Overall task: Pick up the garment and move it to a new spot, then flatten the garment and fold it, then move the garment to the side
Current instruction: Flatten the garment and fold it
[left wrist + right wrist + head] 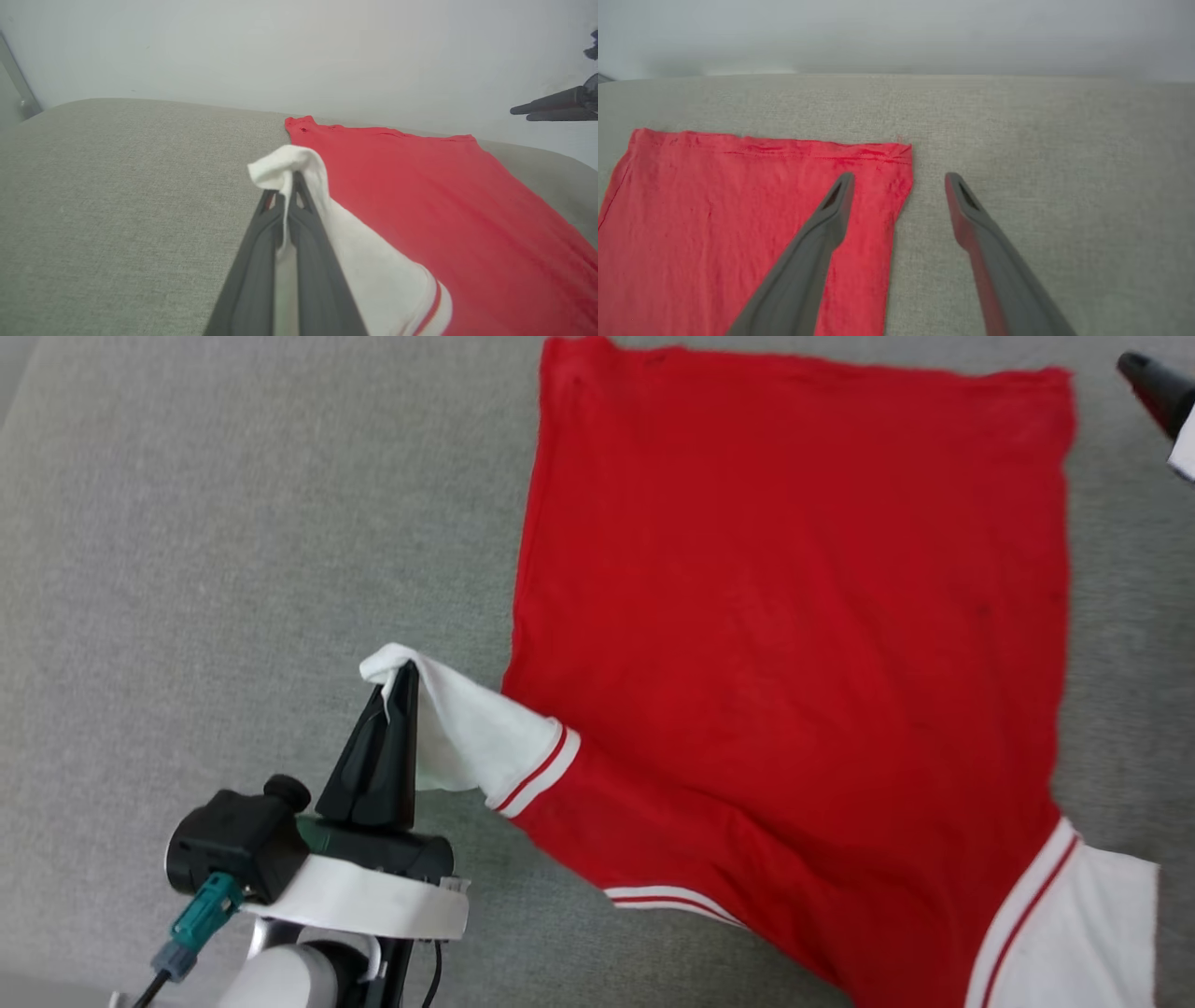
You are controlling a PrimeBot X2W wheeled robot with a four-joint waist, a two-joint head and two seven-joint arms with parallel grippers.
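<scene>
Left gripper [400, 677] is pinched shut on the tip of a white sleeve [467, 728] and holds it up a little, while the right gripper [899, 179] is open wide, with one finger over the shirt's far right corner and the other over bare cushion. The big grey cushion [233, 523] carries the red shirt [794, 616], which lies spread flat on its right part with the bottom hem near the far edge. The other white sleeve [1074, 933] lies flat toward the near right corner.
</scene>
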